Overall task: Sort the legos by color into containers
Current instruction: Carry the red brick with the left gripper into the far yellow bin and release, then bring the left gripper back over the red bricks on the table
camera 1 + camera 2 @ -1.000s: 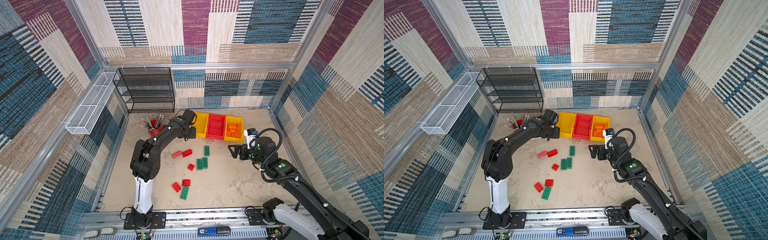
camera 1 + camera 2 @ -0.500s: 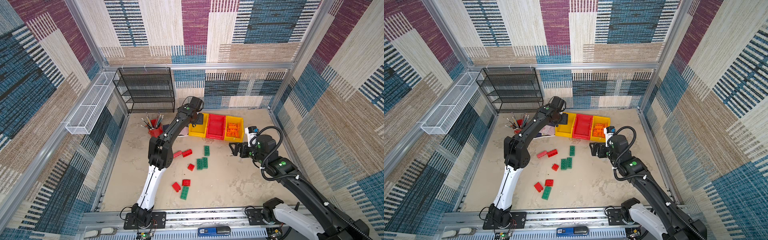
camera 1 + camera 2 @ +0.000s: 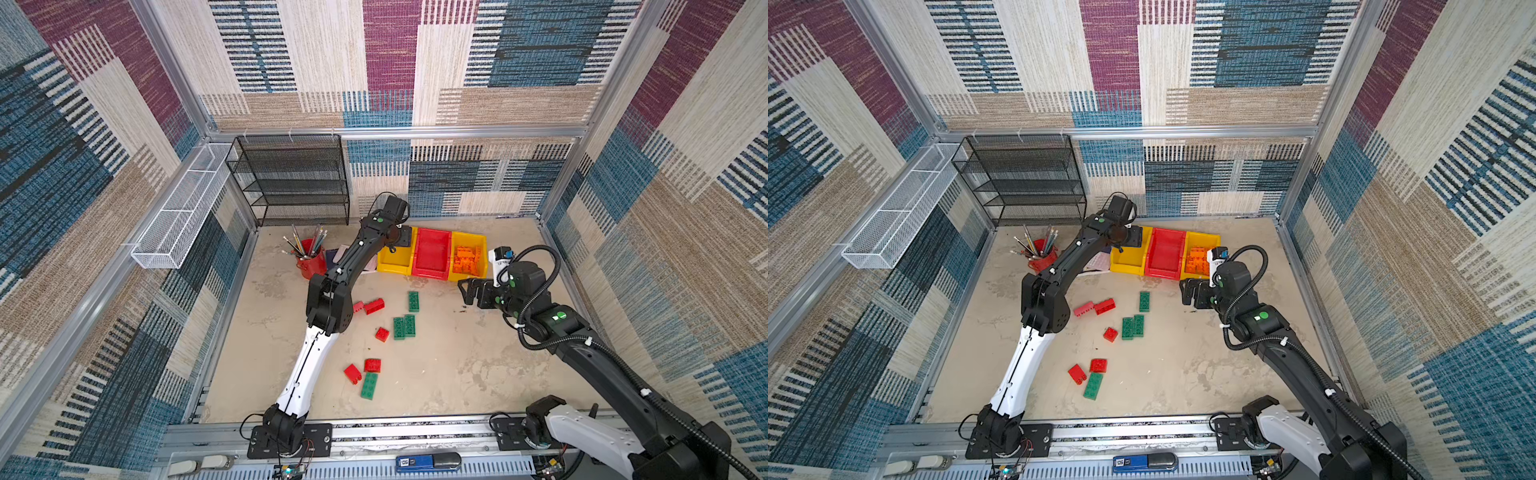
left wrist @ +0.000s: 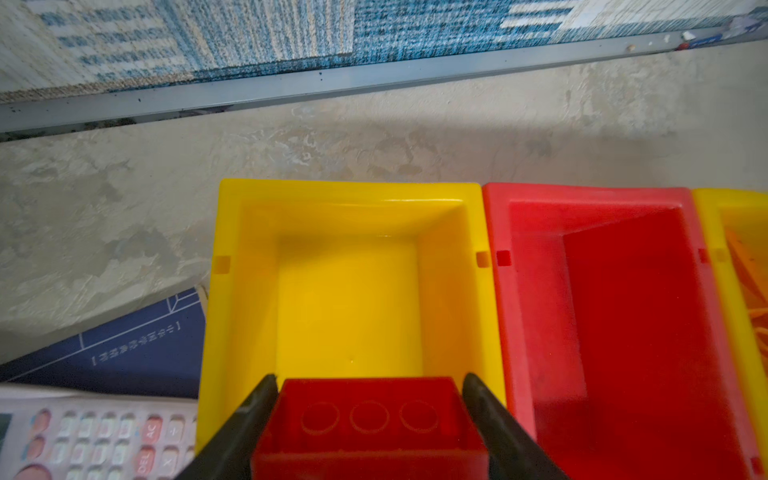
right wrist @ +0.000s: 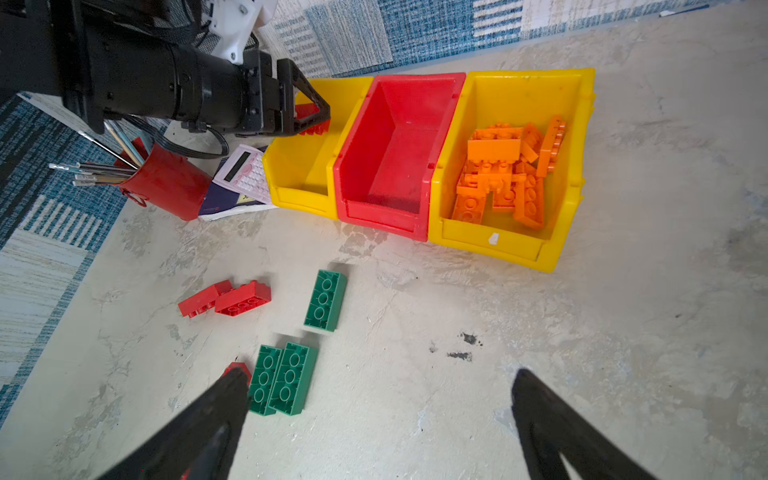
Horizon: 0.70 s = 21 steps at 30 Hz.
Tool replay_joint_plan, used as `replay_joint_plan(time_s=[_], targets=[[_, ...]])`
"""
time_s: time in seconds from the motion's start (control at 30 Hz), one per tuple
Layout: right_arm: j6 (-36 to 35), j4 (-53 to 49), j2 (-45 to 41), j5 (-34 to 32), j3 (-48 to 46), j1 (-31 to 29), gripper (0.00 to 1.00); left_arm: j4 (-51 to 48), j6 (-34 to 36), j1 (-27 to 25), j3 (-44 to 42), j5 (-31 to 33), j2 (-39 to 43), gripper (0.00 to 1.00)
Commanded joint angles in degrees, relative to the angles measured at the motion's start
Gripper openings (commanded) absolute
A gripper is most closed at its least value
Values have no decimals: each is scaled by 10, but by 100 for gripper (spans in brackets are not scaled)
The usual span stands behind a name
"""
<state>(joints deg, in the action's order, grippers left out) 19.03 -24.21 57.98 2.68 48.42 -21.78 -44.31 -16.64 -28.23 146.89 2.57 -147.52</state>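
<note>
tabletop (image 3: 457,374), yellow bin (image 5: 519,249) of orange legos (image 5: 503,174)

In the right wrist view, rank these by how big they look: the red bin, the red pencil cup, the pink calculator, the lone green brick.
1. red bin
2. red pencil cup
3. pink calculator and lone green brick: about alike; the calculator lies farther from the camera, so I won't rank them.

Left hand (image 4: 369,379) clamping red plastic brick (image 4: 370,428), underside showing, over yellow rectangular plastic bin (image 4: 349,192). Red plastic bin (image 4: 582,194) adjoining. Pink calculator (image 4: 95,432) and navy booklet (image 4: 137,349) beside, on table (image 4: 124,187).
</note>
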Motion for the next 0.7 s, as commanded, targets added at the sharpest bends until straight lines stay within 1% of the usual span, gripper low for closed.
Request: replay_joint_plan(time_s=[0.0, 0.1, 0.17, 0.2, 0.27, 0.33, 0.4, 0.47, 0.57, 0.63, 0.67], targets=[[6, 1, 3, -9, 9, 0, 100, 36, 8, 1, 5, -17, 4, 73], [11, -1, 1, -7, 12, 0, 100, 56, 4, 1, -11, -28, 22, 84], [16, -1, -6, -7, 12, 0, 100, 68, 5, 1, -30, -31, 40, 85], [19, -1, -10, -6, 11, 0, 100, 71, 6, 1, -38, -30, 48, 88], [24, -3, -18, 2, 9, 0, 100, 69, 13, 1, -53, -28, 65, 89], [31, -4, -25, 8, 8, 0, 100, 54, 17, 1, -71, -24, 84, 87], [34, -3, -32, 16, 7, 0, 99, 36, 13, 1, -110, -20, 115, 87], [34, 2, -36, 26, 4, -1, 100, 52, 4, 0, -207, -13, 172, 87], [35, 11, -32, 39, 0, -4, 100, 134, -18, -1, -422, 8, 297, 88], [36, 18, -27, 47, -1, -11, 100, 177, -37, -2, -551, 25, 380, 88], [36, 21, -24, 49, 0, -15, 100, 186, -49, -1, -601, 32, 417, 88]])
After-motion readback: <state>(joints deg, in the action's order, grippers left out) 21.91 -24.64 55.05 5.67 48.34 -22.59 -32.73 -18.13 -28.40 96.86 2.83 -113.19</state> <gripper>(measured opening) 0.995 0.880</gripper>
